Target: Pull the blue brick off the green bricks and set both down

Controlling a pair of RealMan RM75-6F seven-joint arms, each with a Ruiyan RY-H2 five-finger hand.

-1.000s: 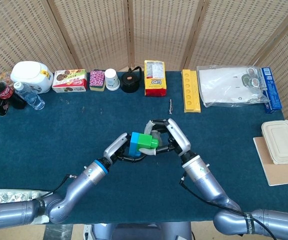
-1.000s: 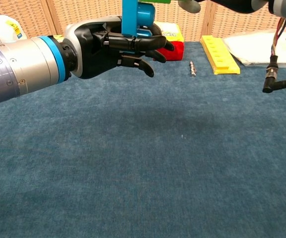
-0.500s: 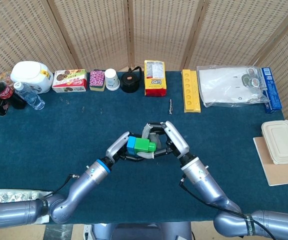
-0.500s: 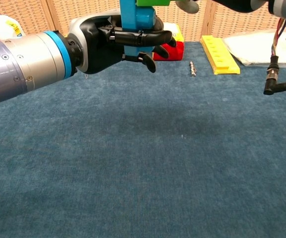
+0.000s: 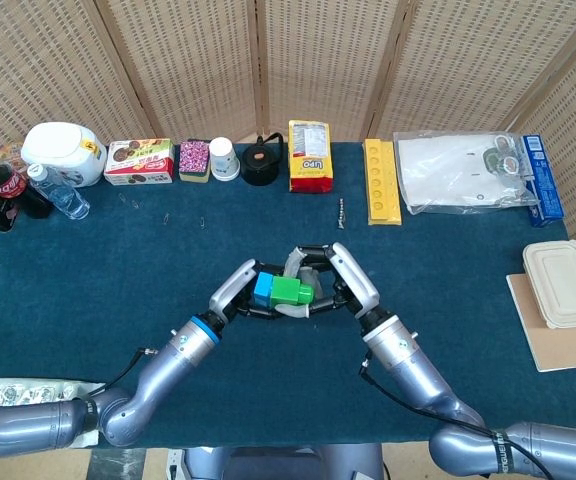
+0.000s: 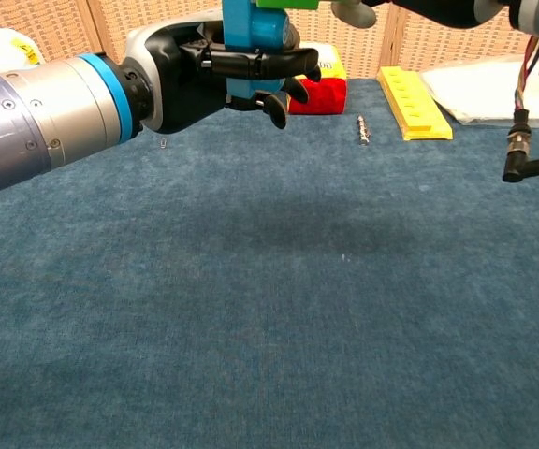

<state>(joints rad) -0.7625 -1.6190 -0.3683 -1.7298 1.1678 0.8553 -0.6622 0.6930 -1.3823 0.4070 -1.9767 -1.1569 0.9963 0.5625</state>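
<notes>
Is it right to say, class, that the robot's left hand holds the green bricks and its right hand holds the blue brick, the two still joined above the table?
Not quite: the hands are swapped. In the head view the left hand grips the blue brick, and the right hand grips the green bricks. The rest stands: the pieces are still joined, held above the table.

The yellow and red box point(image 5: 310, 156) at the back of the table has the word "Lipo" on it in dark letters. The dark bottle point(image 5: 10, 189) on the far left has a red label with white writing, but it is too small to read. The other boxes and packs have print that is too tiny to make out.
</notes>
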